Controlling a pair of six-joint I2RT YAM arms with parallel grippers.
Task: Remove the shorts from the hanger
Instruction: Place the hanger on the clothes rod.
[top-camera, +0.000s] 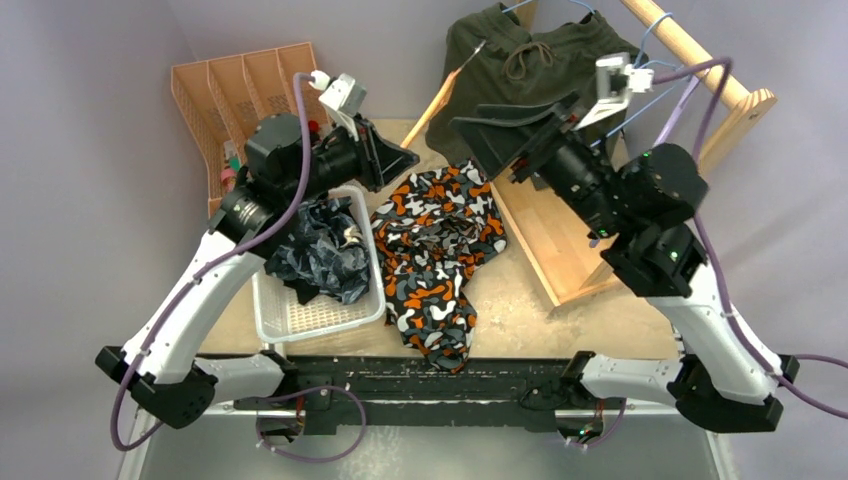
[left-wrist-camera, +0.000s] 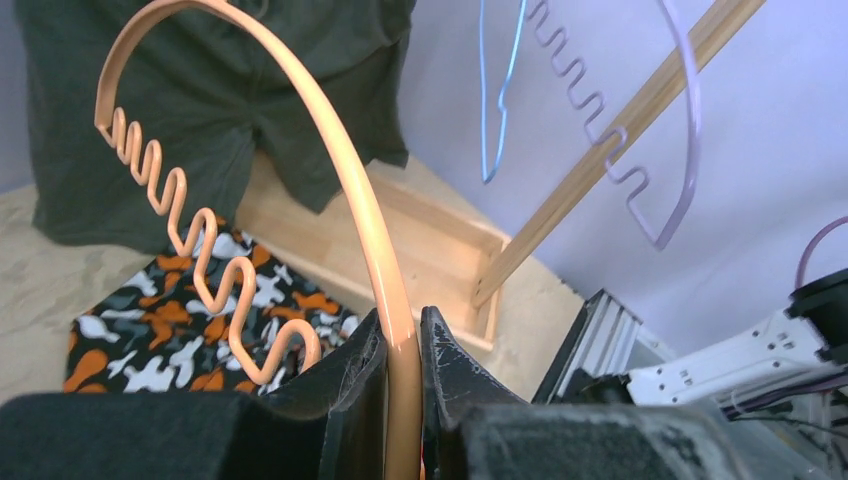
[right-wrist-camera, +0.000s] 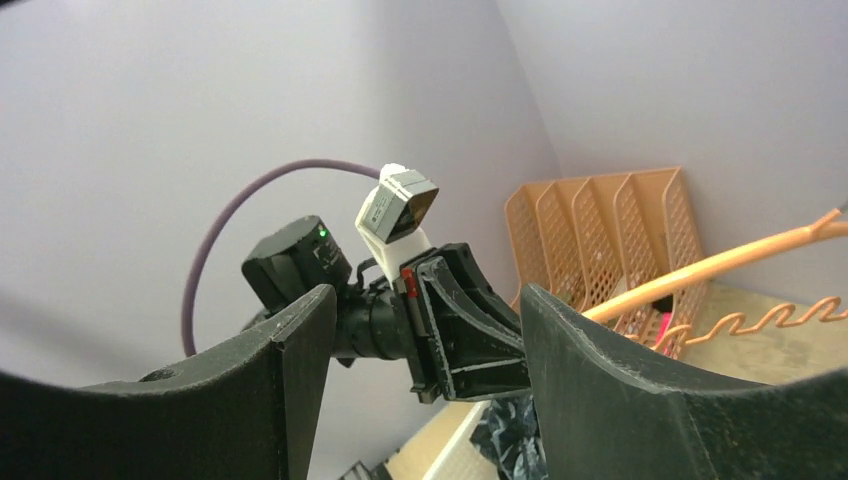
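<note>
Now, left gripper (left-wrist-camera: 402, 335): we see it pinched tight on the orange hanger (left-wrist-camera: 335, 170), arm reaching forward.
Orange camouflage shorts (top-camera: 440, 240): heaped on the table (top-camera: 520, 300), just beside that gripper, untouched.
Olive shorts (top-camera: 505, 60): hanging on the rear rack (top-camera: 690, 50).
Right gripper (right-wrist-camera: 428, 295): jaws wide, nothing held; arm raised, pointing leftward.

Wide-open, empty right pincer (right-wrist-camera: 425, 300); beyond it, left pincer (right-wrist-camera: 500, 345) near orange hanger (right-wrist-camera: 700, 265), slotted orange tray (right-wrist-camera: 600, 220) behind.
</note>
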